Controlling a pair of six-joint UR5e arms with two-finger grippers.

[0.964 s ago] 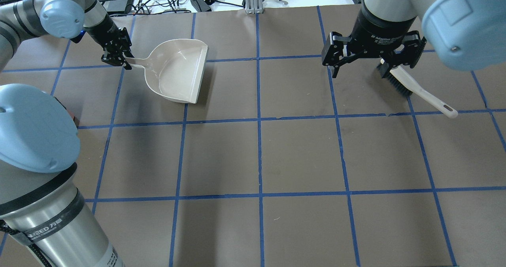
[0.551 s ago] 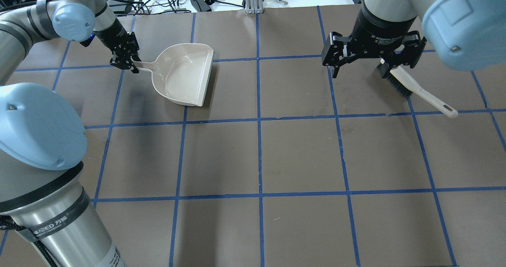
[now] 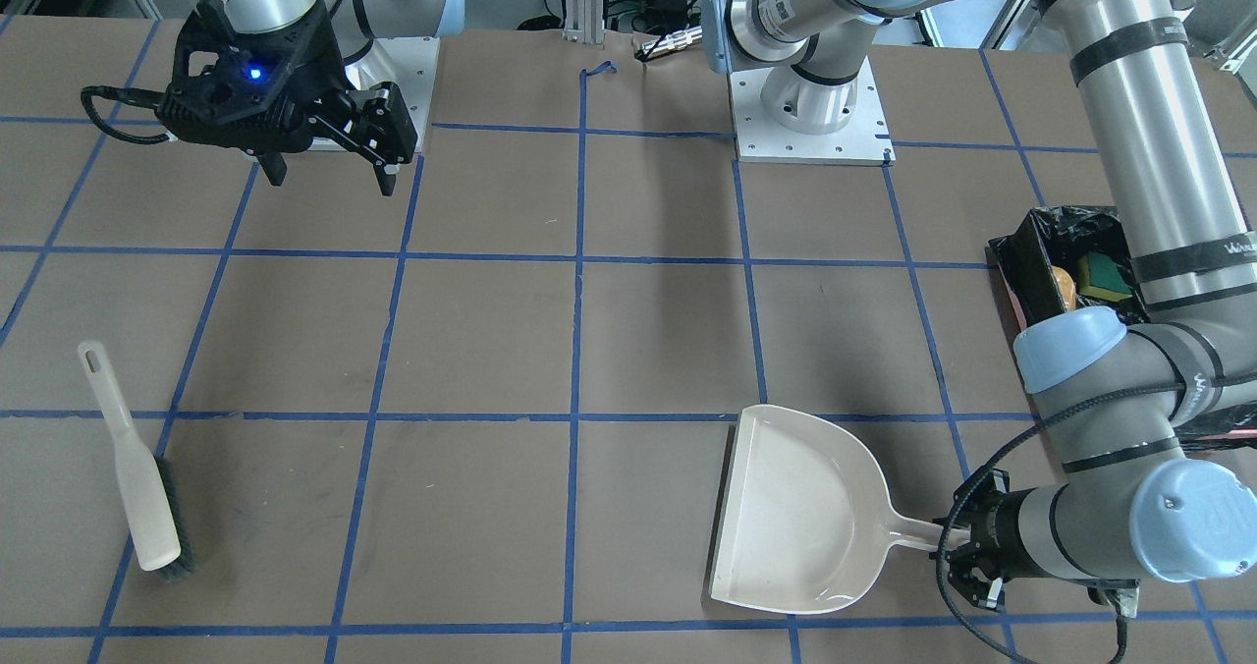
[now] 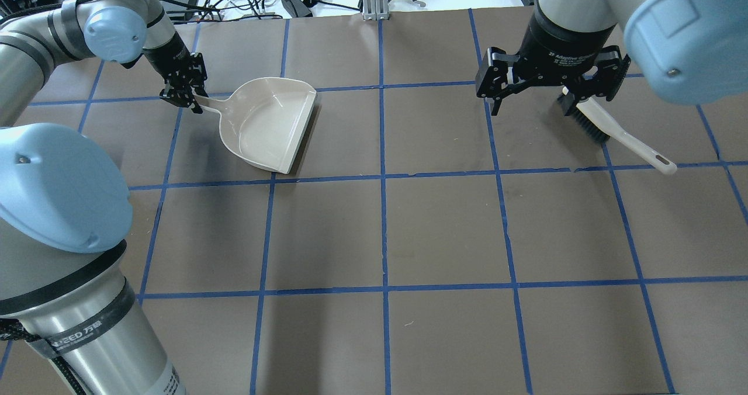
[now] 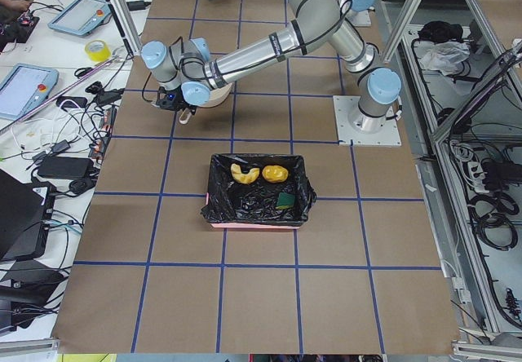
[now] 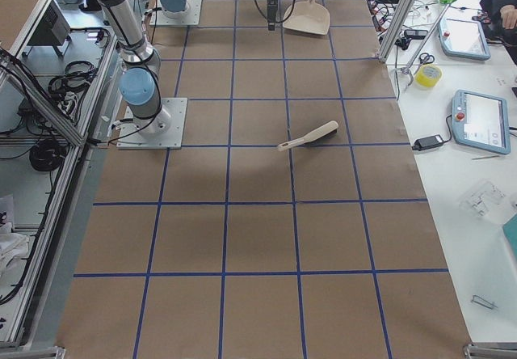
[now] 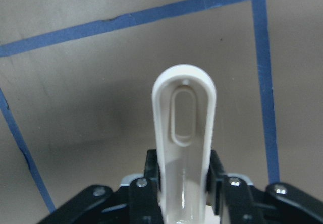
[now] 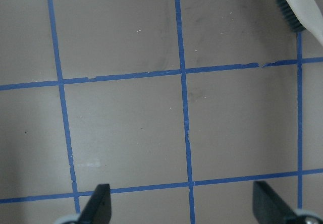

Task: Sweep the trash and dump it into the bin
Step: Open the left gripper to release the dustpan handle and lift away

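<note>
Left end effector, clamped on the dustpan handle, has turned and lowered the pan only slightly; pan is empty; all three trash pieces lie in the bin, well apart off the dustpan's handle side; dump looks done. Right end effector unchanged, open, holding nothing; brush lies loose across from the dustpan. Table: brown, blue tape grid; cables and tablets on benches beyond.

From the front, my left arm covers most of the bin; I see only slivers of what may be the lump and sponge. Wrist cameras crop the dustpan to its handle and the brush at a corner.
</note>
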